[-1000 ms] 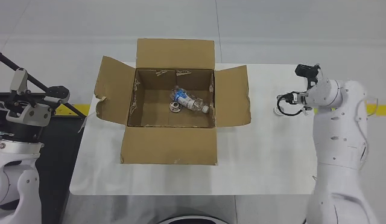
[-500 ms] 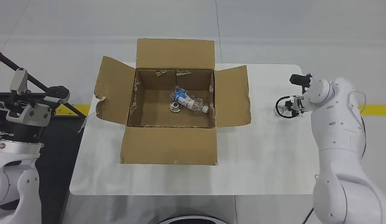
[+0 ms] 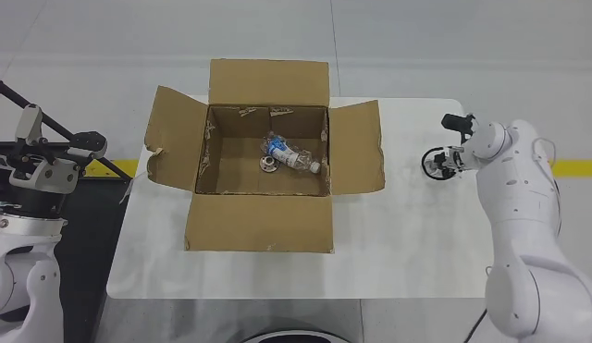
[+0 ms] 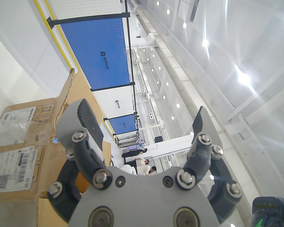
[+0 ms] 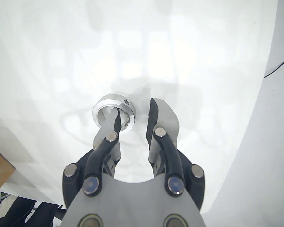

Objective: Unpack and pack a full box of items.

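A: While we're on the right wrist view, how do the right gripper (image 5: 135, 109) fingers stand?
B: Partly open, nothing clamped. We see one fingertip (image 5: 116, 121) down in the bore of the small silver metal ring (image 5: 110, 95). The other sits just outside, with a gap to the ring's wall. The ring lies flat on the white bench (image 3: 407, 251), well right of the open brown cardboard box (image 3: 259, 223).
A: Box contents?
B: We mark a clear plastic bottle with a blue label (image 3: 294, 156) on its side. A small round metal part (image 3: 268, 165) is touching it or just beside it, we can't tell which.
A: Left gripper (image 4: 143, 109)?
B: Fingers spread wide and empty, pointing up at the ceiling, beside the box's outer wall.
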